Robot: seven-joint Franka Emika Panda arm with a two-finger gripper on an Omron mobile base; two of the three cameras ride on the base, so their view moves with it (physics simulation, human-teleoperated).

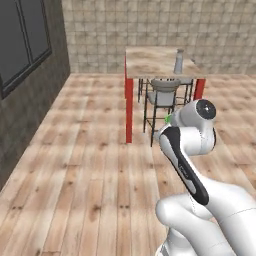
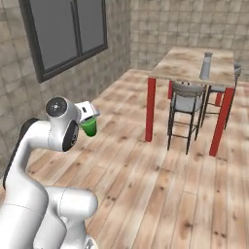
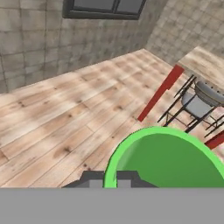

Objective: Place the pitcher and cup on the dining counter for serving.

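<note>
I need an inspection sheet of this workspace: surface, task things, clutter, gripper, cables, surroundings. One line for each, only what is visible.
Surface: dining counter, marbled top on red legs, ahead of the robot.
Task things: pitcher stands upright on the counter; cup is held in the gripper above the floor, away from the counter.
Clutter: nothing seen.
Gripper: gripper shut on the cup.
Cables: nothing seen.
Surroundings: stools at the counter, wooden floor, tiled walls, dark window.

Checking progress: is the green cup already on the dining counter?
No, the cup hangs in the jaws over the floor, apart from the dining counter.
</note>
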